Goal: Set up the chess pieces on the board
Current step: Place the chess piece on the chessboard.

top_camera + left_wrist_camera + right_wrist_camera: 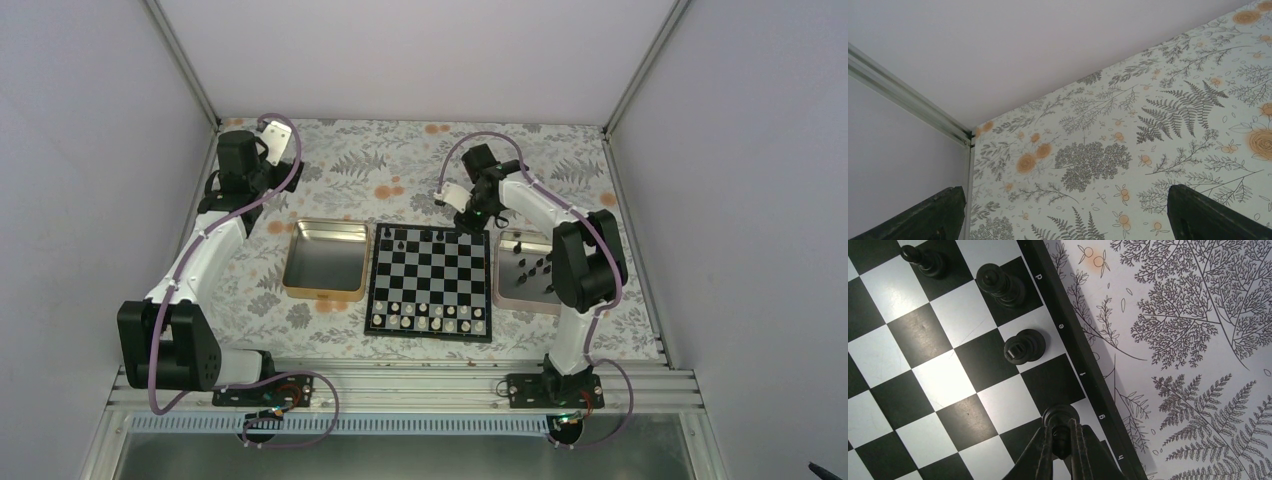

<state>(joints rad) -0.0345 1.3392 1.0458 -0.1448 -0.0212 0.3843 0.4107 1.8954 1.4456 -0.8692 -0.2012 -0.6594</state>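
Black piece (1060, 416), got it pinched in right claw (1061, 434) over board's (1079, 347) 12 o'clock edge; got left claw (1065, 202) spread, 10 o'clock, above floral surface (1158, 145).

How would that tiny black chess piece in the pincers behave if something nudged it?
Probably rigid: the black chess piece shows no bending while pinched in the right gripper's narrow fingers. Its small round base suggests a sideways nudge could tip it. Being smaller than one square of the board, it is likely very light.
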